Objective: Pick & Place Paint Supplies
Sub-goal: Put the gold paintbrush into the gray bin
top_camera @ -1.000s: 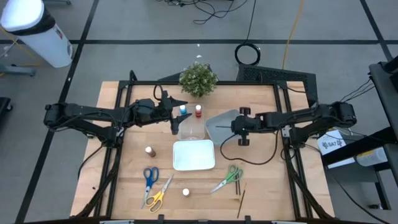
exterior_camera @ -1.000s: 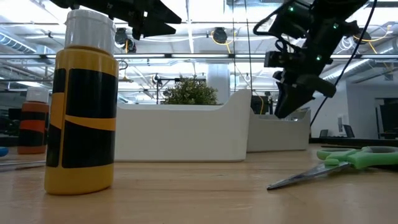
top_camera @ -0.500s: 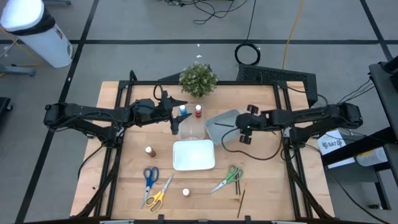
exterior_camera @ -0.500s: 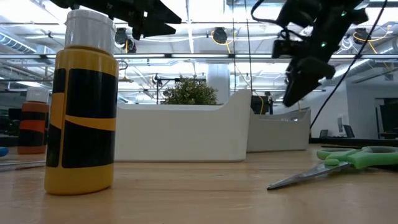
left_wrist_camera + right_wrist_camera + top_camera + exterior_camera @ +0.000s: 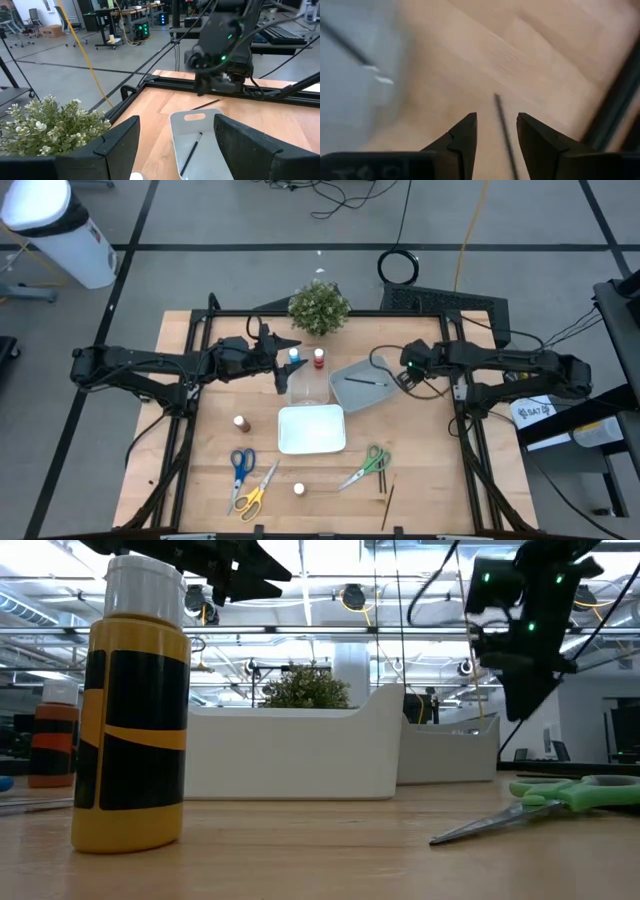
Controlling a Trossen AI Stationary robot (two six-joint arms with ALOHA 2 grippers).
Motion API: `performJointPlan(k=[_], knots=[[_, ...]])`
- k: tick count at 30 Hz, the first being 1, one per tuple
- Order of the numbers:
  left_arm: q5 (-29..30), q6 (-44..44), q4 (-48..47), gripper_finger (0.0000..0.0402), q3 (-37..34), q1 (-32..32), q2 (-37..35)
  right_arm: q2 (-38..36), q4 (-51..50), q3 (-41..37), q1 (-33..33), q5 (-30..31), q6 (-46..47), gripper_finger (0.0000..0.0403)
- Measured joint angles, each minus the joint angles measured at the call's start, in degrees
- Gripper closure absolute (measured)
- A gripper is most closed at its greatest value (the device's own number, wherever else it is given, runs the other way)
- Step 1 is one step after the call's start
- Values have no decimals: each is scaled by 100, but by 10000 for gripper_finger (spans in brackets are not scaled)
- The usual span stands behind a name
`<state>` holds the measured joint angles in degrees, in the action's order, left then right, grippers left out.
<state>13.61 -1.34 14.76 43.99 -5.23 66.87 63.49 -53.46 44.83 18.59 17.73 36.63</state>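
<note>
My right gripper (image 5: 403, 375) hangs open just off the right end of the grey tray (image 5: 345, 395); it points steeply down over a thin dark brush (image 5: 504, 131) that lies flat on the wood. Another brush (image 5: 360, 380) lies inside the grey tray. My left gripper (image 5: 287, 360) hovers open and level, high over the blue bottle (image 5: 294, 356) and red bottle (image 5: 319, 357), which stand in the clear tray. A brown bottle (image 5: 241, 423), a white-capped yellow bottle (image 5: 130, 710), blue scissors (image 5: 241, 463), yellow scissors (image 5: 255, 492), green scissors (image 5: 365, 468) and two brushes (image 5: 386, 492) lie nearer the front.
A clear tray (image 5: 308, 387) and a white tray (image 5: 312, 442) sit mid-table. The potted plant (image 5: 319, 307) stands at the far edge. A black frame rail (image 5: 260, 95) runs along the table's right side, close behind my right gripper.
My right gripper has drawn back from over the grey tray toward the table's right and far edges. It has risen a little and rolled about its own axis. The brush in the grey tray lies still.
</note>
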Motion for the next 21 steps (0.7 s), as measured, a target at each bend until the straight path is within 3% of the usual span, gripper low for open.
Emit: performJointPlan(k=[4, 9, 14, 21], knots=[[0, 13, 2, 133, 0, 0, 0, 318, 5, -239, 490, -29, -10, 278], [-1, 13, 1, 133, 0, 0, 0, 755, 21, -492, 943, -609, -149, 278], [-2, 13, 0, 133, 0, 0, 0, 889, 271, -650, 1034, -1014, -521, 277], [-2, 13, 1, 133, 0, 0, 0, 930, 725, -815, 1146, -1040, -1040, 277]])
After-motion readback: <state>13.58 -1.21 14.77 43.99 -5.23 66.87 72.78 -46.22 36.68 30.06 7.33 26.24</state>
